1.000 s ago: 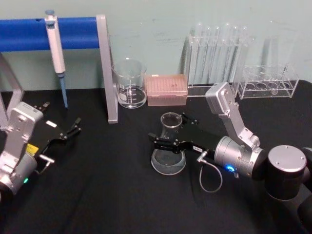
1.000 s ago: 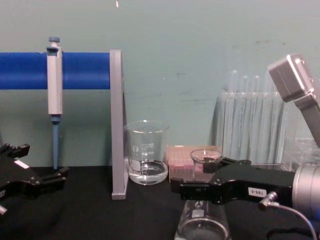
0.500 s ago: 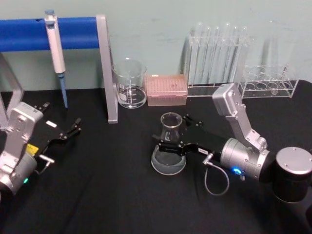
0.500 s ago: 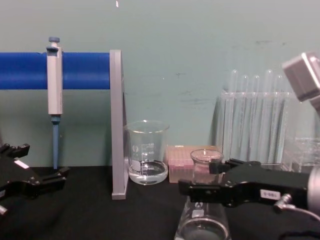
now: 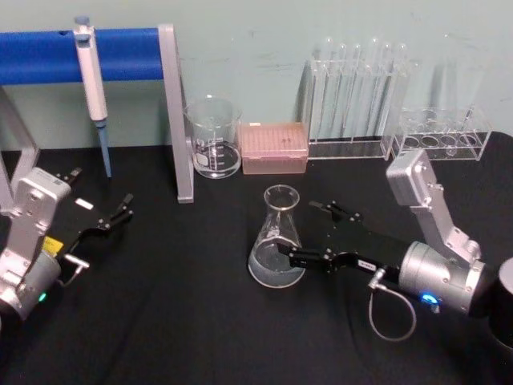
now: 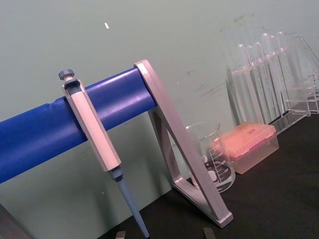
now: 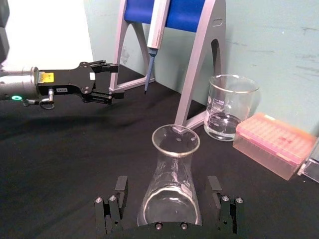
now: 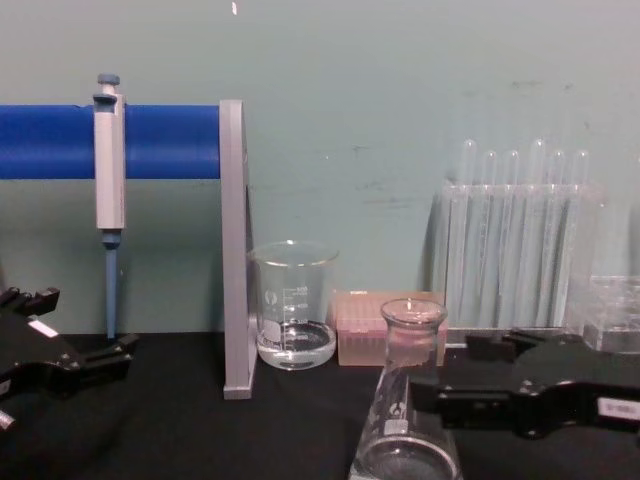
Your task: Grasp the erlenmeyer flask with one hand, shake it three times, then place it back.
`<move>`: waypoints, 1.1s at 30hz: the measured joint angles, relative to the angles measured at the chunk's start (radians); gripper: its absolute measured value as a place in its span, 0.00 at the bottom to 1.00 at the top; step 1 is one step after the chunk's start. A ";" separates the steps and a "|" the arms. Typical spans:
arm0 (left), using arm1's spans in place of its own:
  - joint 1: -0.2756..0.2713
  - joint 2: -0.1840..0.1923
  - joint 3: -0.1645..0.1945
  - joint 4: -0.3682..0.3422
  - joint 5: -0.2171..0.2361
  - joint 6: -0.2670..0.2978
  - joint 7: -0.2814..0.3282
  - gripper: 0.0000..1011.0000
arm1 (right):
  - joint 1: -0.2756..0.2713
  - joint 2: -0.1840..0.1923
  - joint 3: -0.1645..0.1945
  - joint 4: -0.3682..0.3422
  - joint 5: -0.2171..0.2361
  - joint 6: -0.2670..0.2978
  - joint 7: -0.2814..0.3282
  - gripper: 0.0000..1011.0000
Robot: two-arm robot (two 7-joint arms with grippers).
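Flask upright on the black table (image 5: 160, 321): erlenmeyer flask (image 5: 277, 245) standing on its wide base near the middle, in front of the beaker (image 5: 213, 138) and pink tip box (image 5: 275, 147), neck straight up, a little clear liquid at the bottom. Right gripper (image 5: 298, 234) low and level on the flask's right, jaws spread wide; from the right wrist view, one finger on each side of the cone, with visible gaps and no contact with the glass. Held low, probably to clear the wide base without tipping it; spread as far as the jaws go. Judged from this alone: either just before a grasp or just after a release, and no telling which. Left gripper (image 5: 114, 216) parked at the table's left edge, jaws open and empty, well apart from the flask, out of the way beside the blue-barred stand (image 5: 120, 53) and its hanging pipette (image 5: 92, 84). Test tube racks (image 5: 357, 96) at the back, untouched and clear of the arm.
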 joint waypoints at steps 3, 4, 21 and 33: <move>0.000 0.000 0.000 0.000 0.000 0.000 0.000 0.99 | -0.022 0.025 0.014 -0.029 0.016 -0.004 0.005 0.99; 0.000 0.000 0.000 0.000 0.000 0.000 0.000 0.99 | -0.026 0.031 0.017 -0.036 0.020 -0.005 0.006 0.99; 0.000 0.000 0.000 0.000 0.000 0.000 0.000 0.99 | -0.075 0.057 0.108 -0.093 0.067 -0.080 -0.066 0.99; 0.000 0.000 0.000 0.000 0.000 0.000 0.000 0.99 | -0.043 -0.089 0.160 -0.006 -0.006 -0.108 -0.265 0.99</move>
